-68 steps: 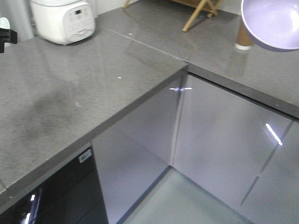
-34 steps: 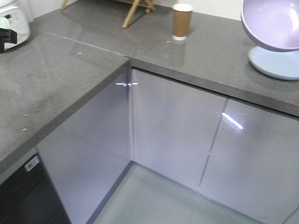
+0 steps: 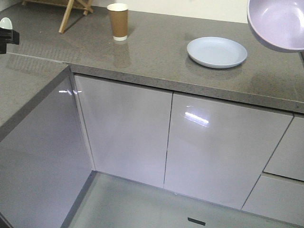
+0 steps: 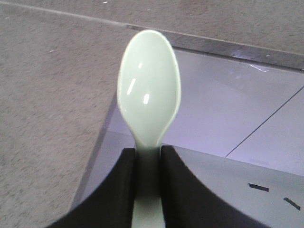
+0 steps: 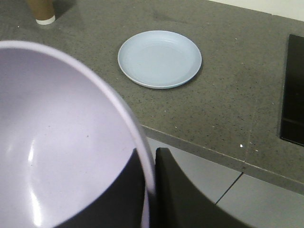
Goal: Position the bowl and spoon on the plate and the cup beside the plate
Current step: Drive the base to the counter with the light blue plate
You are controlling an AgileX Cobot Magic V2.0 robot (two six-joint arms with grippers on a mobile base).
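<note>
Front view, plate (image 3: pixel 217 52): flat on the tabletop (image 3: pixel 156 57), right of centre, bare, nothing on it.
Front view, cup (image 3: pixel 118 21): upright, upper left of centre, well apart from the plate, so not yet beside it.
Front view, bowl (image 3: pixel 280 23): upper right corner, tilted, up in the air, above and to the right of the plate, not touching it.
Front view, spoon (image 3: pixel 5 22): only a pale tip at the far left edge, in the air, well apart from the plate.
Left wrist view, left gripper (image 4: pixel 148 164): closed narrowly on the spoon's handle, scoop standing up at mid-frame over the tabletop corner and the cabinet fronts (image 4: pixel 228 109).
Right wrist view, right gripper (image 5: pixel 149 180): clamped on the bowl's rim, one finger inside and one outside, with the bowl filling the lower left.
Right wrist view, plate and cup: plate at upper centre, empty; only the cup's base at the upper left corner.
Done: bowl and spoon each in a grip, off the tabletop.
Left: bowl onto the plate, spoon onto the plate, cup next to the plate. None of the three placements made.
Progress: early to middle, by this reckoning.
</note>
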